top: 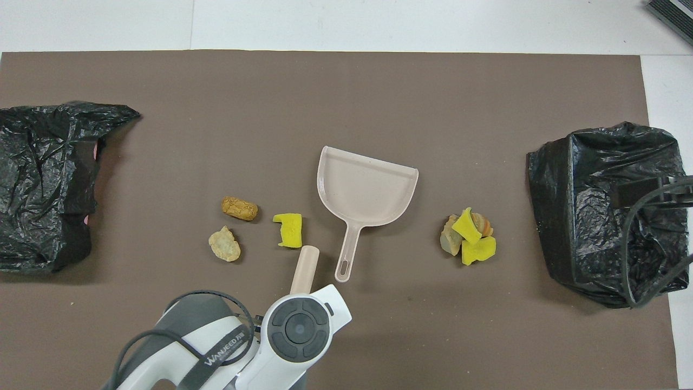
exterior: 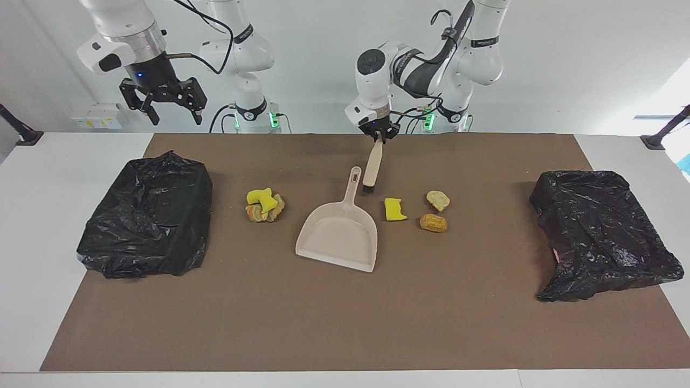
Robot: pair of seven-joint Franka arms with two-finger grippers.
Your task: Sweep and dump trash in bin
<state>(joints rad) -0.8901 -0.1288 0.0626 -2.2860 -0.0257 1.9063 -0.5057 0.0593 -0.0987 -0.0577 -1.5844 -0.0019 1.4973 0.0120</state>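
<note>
My left gripper [exterior: 379, 136] is shut on the top of a beige brush [exterior: 373, 170], which hangs tilted with its dark bristles low beside the dustpan's handle. From overhead the brush [top: 304, 268] pokes out from under the left wrist. The beige dustpan [exterior: 337, 237] [top: 368, 187] lies flat mid-mat. The trash lies on both sides of it: a pile of yellow and tan pieces [exterior: 264, 205] [top: 468, 236] toward the right arm's end, and a yellow chunk [exterior: 395, 209] [top: 288, 229], a pale lump [exterior: 437, 200] and a brown lump [exterior: 433, 222] toward the left arm's end. My right gripper [exterior: 164, 105] waits open, high up.
A brown mat [exterior: 345, 323] covers the table. One black-bagged bin [exterior: 145, 215] [top: 601, 206] stands at the right arm's end, another [exterior: 598, 231] [top: 43, 179] at the left arm's end.
</note>
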